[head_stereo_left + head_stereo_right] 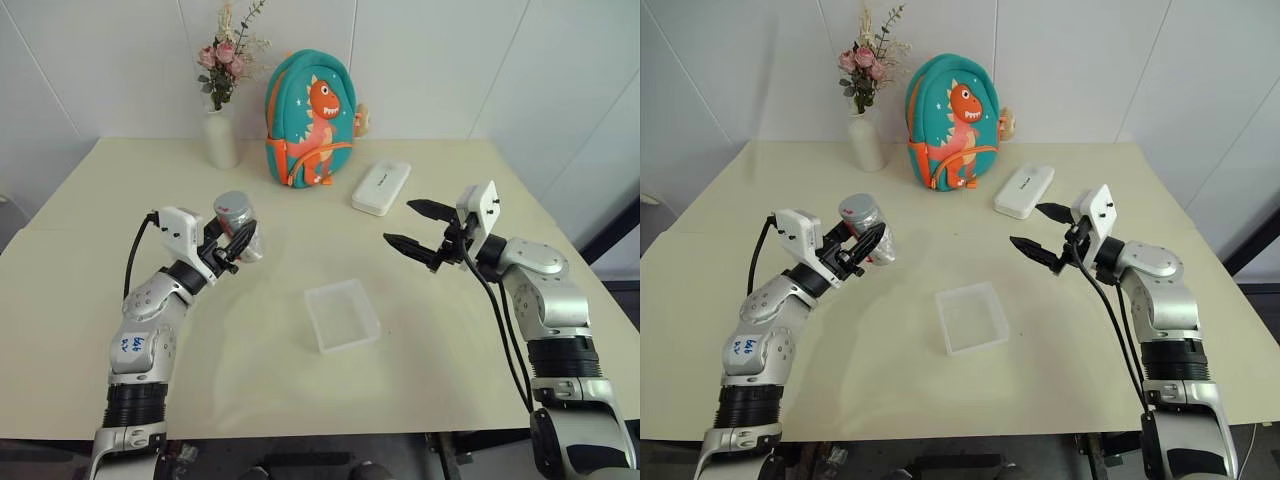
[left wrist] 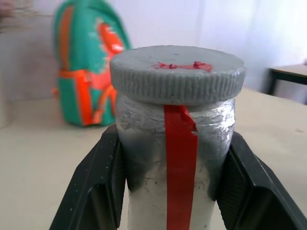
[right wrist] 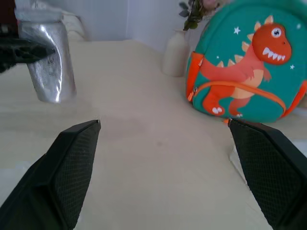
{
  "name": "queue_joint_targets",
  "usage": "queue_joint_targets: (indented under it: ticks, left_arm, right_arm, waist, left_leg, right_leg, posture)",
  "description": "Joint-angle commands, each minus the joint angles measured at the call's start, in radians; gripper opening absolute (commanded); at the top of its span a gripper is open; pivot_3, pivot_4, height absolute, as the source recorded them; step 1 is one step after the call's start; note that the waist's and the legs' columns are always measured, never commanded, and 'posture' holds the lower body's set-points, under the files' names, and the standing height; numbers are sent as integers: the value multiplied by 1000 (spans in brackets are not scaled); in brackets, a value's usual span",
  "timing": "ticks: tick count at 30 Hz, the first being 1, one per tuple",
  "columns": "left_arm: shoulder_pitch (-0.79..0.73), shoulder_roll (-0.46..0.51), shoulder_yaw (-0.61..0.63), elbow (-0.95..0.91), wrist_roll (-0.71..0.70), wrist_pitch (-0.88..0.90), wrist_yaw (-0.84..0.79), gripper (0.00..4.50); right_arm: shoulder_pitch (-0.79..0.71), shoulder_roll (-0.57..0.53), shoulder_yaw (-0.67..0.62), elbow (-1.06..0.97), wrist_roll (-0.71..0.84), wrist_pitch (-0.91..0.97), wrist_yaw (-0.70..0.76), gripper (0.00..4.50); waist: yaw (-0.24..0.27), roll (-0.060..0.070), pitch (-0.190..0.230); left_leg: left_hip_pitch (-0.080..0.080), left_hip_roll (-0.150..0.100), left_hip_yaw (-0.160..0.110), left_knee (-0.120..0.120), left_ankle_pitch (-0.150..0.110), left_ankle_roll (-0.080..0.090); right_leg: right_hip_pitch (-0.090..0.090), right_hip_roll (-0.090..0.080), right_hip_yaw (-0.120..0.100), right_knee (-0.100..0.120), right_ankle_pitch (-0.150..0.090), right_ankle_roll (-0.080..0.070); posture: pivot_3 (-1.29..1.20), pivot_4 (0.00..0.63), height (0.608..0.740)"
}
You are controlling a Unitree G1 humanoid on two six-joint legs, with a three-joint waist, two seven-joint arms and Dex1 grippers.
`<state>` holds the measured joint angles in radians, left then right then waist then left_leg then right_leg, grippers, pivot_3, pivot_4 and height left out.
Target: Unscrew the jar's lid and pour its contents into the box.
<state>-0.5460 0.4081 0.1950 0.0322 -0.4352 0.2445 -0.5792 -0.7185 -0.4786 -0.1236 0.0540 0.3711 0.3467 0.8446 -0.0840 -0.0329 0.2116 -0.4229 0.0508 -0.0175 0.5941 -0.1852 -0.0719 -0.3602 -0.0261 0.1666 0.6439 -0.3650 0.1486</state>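
My left gripper [image 1: 232, 243] is shut on the jar [image 1: 240, 228] and holds it above the table's left side, tilted away from me. The grey lid [image 2: 176, 72] sits on the jar, with red marks on its top. A red stripe runs down the white label, and black fingers [image 2: 98, 184] press both sides of the jar [image 2: 177, 158]. The contents are hidden behind the clouded wall. The clear box [image 1: 342, 318] lies on the table between the arms. My right gripper [image 1: 400, 222] hovers open to the right, pointing toward the jar [image 3: 48, 62], well apart from it.
A teal dinosaur backpack [image 1: 310, 120] stands at the back centre, with a white vase of flowers [image 1: 222, 135] to its left. A white rounded case [image 1: 381, 187] lies behind my right gripper. The table's front edge runs well below the box.
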Motion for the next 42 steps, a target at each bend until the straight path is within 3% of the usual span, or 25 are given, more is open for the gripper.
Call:
queue_joint_targets:
  ticks: [1,10,15,21,42]
  left_arm:
    - [-25,21,-19,3,-26,13,-76,2046]
    - [-140,52,-131,128,-17,63,-304,2046]
    - [-195,28,-148,191,-4,28,-357,2046]
    - [-240,-4,-197,245,29,-49,-426,2046]
    - [-311,-58,-214,316,71,-107,-469,2046]
  right_arm:
    - [12,20,-7,-142,32,85,-101,4500]
    - [13,165,-4,-450,104,373,-430,4500]
    - [25,203,35,-543,119,444,-503,4500]
    - [26,270,134,-580,67,472,-609,4500]
    - [44,327,223,-561,41,525,-632,4500]
  waist:
    - [0,0,0]
    - [3,0,0]
    - [2,0,0]
    - [2,0,0]
    - [2,0,0]
  left_leg:
    - [0,0,0,0,0,0]
    - [-5,0,0,-3,0,0]
    - [-16,0,0,-3,2,0]
    - [-16,0,0,-2,2,0]
    - [-16,0,0,-2,3,1]
  right_leg:
    - [0,0,0,0,0,0]
    - [-6,0,0,1,-1,-2]
    - [-19,0,0,5,-1,-2]
    - [-19,0,0,6,-1,-3]
    - [-20,0,0,9,-2,-3]
  posture:
    - [0,150,740]
    - [0,150,740]
    - [0,150,740]
    - [0,150,740]
    - [0,150,740]
